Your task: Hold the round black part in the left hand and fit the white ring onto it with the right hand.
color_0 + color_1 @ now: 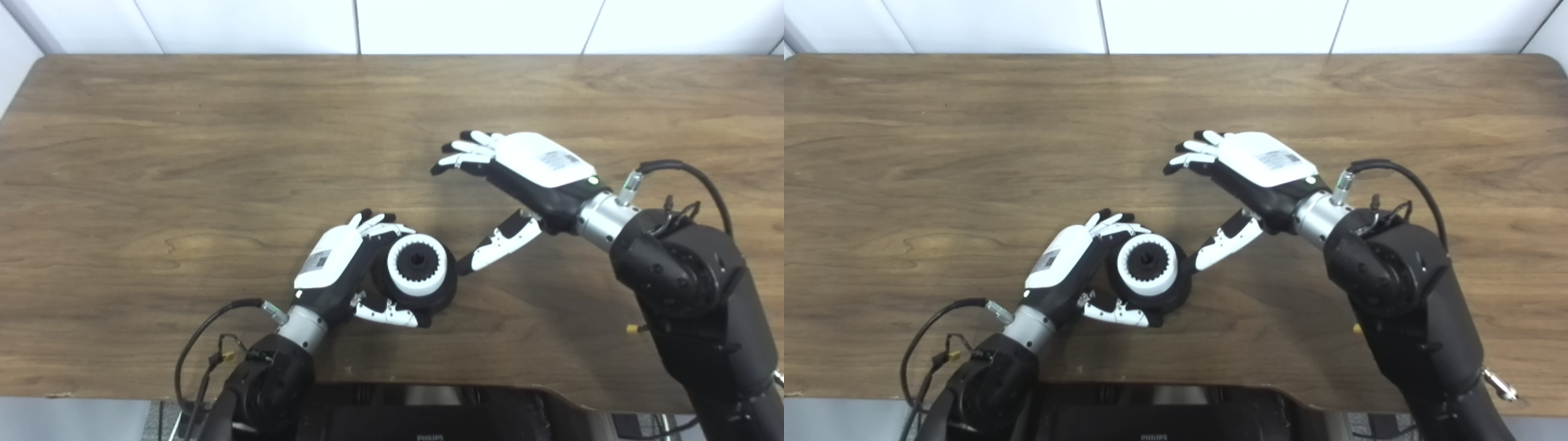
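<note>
The left hand (pixel 343 269) was closed around the round black part (pixel 429 294), fingers over its far edge and thumb under its near edge, holding it near the middle of the wooden table (pixel 184 153), a little toward the front edge. The white ring (pixel 418 264) sat on the part's upturned face, encircling a dark toothed hub (pixel 418 260); whether it was fully seated could not be told from either view. The right hand (pixel 1240 184) held nothing: its fingers were spread and pointed left beyond the part, while its thumb reached down toward the part's right side. In the left eye view the thumb tip appeared just beside the black rim, and in the right eye view it looked to overlap the rim, so contact could not be settled. The right eye view showed the table's rounded far right corner and a silver fitting (pixel 1497 378) low on the right arm, both cut off in the left eye view. The left eye view showed more of the pale wall (pixel 18 55) beside the table's far left corner. The palm of the left hand and the underside of the black part were hidden. A dark unit (pixel 429 416) at the bottom edge carried small lettering and was cropped by the frame.
</note>
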### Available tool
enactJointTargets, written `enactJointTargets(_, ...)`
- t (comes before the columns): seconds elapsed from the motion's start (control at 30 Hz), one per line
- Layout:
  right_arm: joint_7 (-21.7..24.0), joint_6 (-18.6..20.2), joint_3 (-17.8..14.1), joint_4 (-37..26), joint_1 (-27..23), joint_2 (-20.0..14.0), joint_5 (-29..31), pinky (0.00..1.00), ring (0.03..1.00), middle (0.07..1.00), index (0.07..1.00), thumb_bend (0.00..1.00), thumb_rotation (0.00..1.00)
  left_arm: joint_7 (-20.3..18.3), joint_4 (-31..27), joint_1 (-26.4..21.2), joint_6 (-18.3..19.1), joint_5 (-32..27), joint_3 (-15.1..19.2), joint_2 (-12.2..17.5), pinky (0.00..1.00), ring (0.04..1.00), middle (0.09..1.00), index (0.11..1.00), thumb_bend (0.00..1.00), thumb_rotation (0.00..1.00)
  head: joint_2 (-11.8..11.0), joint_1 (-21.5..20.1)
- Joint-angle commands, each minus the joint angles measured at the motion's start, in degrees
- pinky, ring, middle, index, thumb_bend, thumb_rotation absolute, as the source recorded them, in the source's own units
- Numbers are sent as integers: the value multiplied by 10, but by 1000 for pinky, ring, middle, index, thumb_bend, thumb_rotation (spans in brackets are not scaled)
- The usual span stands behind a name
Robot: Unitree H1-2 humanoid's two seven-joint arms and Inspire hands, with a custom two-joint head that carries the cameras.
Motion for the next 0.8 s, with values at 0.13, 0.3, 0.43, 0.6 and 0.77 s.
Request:
enactJointTargets(0.13, -8, 11, -11, -22, -11, 2, -3, 1000, 1000, 945, 842, 1000, 494, -5, -1, -12, 16, 23, 5, 7, 1000, 912, 821, 496, 520, 80, 0, 0)
enactJointTargets(0.3, -12, 14, -16, -25, -10, 2, -3, 1000, 1000, 943, 835, 1000, 496, -44, -4, -27, 36, 64, -4, 18, 1000, 934, 879, 761, 967, 368, -2, -1)
enactJointTargets(0.43, -14, 16, -16, -25, -10, 1, -8, 1000, 1000, 945, 831, 1000, 502, -80, -8, -37, 50, 75, -5, 27, 1000, 991, 979, 906, 1000, 442, -4, -1)
enactJointTargets(0.6, -15, 21, -19, -24, -6, 2, -7, 1000, 1000, 947, 832, 1000, 495, -103, -7, -45, 59, 71, 1, 30, 1000, 1000, 1000, 997, 1000, 465, -7, 1)
enactJointTargets(0.77, -20, 18, -23, -21, -2, 1, -6, 1000, 1000, 964, 855, 1000, 492, -110, -8, -51, 67, 69, 12, 30, 1000, 1000, 1000, 1000, 1000, 458, -11, 4)
